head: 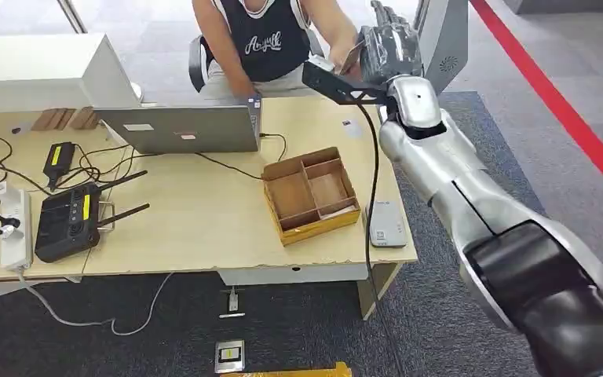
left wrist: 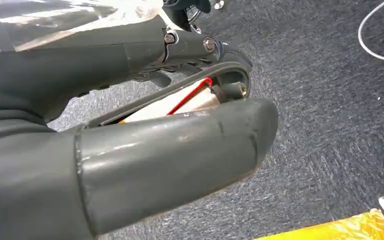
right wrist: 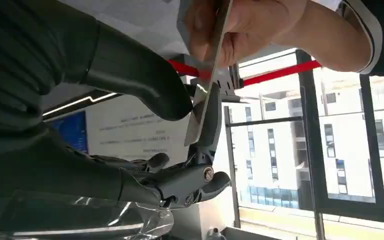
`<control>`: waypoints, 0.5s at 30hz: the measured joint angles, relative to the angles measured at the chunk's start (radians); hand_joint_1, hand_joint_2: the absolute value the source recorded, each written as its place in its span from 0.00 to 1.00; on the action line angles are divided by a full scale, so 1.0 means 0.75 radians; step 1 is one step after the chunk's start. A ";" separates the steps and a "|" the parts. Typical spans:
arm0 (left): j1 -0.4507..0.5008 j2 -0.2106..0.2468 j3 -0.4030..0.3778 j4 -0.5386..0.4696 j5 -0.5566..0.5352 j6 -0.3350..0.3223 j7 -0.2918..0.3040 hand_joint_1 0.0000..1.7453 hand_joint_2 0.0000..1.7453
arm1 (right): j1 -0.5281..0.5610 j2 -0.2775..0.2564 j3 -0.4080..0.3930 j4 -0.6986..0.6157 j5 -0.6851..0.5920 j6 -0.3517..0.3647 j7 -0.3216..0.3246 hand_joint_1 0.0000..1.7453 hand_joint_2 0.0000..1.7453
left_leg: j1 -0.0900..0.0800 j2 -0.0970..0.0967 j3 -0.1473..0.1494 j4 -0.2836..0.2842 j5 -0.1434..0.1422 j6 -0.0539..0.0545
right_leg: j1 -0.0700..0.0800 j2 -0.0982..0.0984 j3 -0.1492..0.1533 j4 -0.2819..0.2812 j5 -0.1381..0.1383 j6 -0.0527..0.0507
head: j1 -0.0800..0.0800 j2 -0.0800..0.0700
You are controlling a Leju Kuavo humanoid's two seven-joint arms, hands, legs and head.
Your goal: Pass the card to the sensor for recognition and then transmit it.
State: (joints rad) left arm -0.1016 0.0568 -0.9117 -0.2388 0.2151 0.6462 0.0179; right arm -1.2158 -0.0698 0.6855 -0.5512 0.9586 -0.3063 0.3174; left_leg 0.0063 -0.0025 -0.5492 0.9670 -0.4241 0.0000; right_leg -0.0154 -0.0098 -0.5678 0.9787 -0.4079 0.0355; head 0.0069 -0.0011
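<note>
The right arm (head: 471, 196) is a silver shell with a thin dark seam line, swelling into a glossy black rounded section nearer the body; a black cable runs along it, and a black angular bracket juts from the wrist behind the dark grey right hand (head: 389, 47). Close up, the left hand (left wrist: 145, 150) has a thick, smooth grey thumb, darker fingers joined by small silver screws, and a thin red wire; clear plastic wrap covers its back

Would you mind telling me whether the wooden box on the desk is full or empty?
Nearly empty: the head view shows bare wooden floors in every compartment of the wooden box on the desk except the front one, where a pale, flat piece lies.
</note>
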 joint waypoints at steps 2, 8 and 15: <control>0.000 0.001 -0.002 0.000 -0.001 0.000 -0.001 0.00 0.00 | 0.000 0.003 0.003 0.015 -0.004 0.000 0.004 1.00 1.00 | 0.000 0.000 0.000 0.000 0.000 0.000 | 0.000 0.000 0.000 0.000 0.000 0.000 | 0.000 0.000; 0.000 0.002 -0.015 0.000 -0.002 0.000 -0.002 0.00 0.00 | 0.000 0.003 0.006 0.054 -0.018 0.000 0.009 1.00 1.00 | 0.000 0.000 0.000 0.000 0.000 0.000 | 0.000 0.000 0.000 0.000 0.000 0.000 | 0.001 0.000; 0.000 0.005 -0.022 0.000 -0.002 0.000 -0.001 0.00 0.00 | 0.006 0.003 0.006 0.085 -0.034 -0.001 0.012 0.00 1.00 | 0.000 0.000 0.000 0.000 0.000 0.000 | 0.000 0.000 0.000 0.000 0.000 0.000 | 0.000 0.000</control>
State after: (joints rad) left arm -0.1014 0.0607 -0.9281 -0.2388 0.2140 0.6462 0.0172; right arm -1.2116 -0.0675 0.6897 -0.4872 0.9335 -0.3067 0.3262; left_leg 0.0062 -0.0025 -0.5490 0.9671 -0.4241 0.0000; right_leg -0.0154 -0.0097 -0.5679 0.9786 -0.4079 0.0355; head 0.0069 -0.0011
